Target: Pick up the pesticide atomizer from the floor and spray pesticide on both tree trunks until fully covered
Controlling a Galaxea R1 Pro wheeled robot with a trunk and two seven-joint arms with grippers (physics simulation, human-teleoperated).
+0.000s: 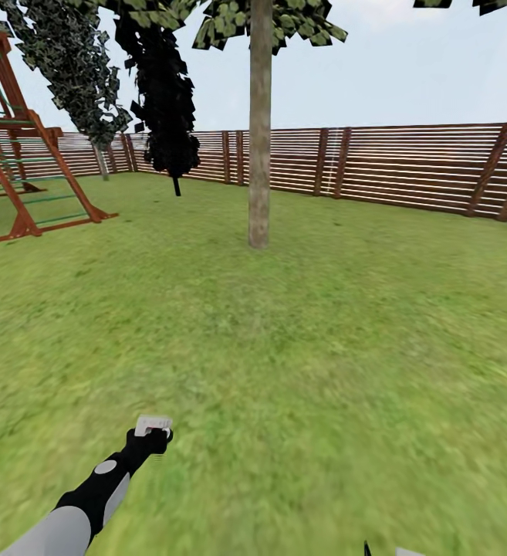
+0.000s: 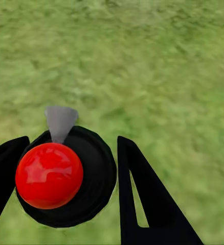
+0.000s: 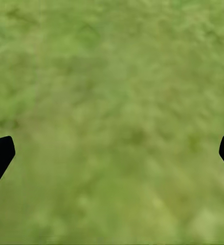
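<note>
My left gripper [image 1: 150, 442] is shut on the pesticide atomizer [image 1: 153, 425], held low over the grass floor [image 1: 299, 363] at the lower left of the head view. In the left wrist view the atomizer [image 2: 86, 204] is a round black body with a glossy red ball on top and a grey nozzle, sitting between the two black fingers [image 2: 142, 194]. One tree [image 1: 259, 170] with a straight mottled trunk stands ahead, well beyond the atomizer. My right gripper [image 3: 112, 153] is open over bare grass, nothing between its fingers.
A brown slatted fence [image 1: 407, 162] closes the garden at the back. A red wooden play frame [image 1: 21, 177] stands at the far left. Dark-leaved trees [image 1: 164, 116] grow near the fence, left of the trunk. Lawn stretches between me and the tree.
</note>
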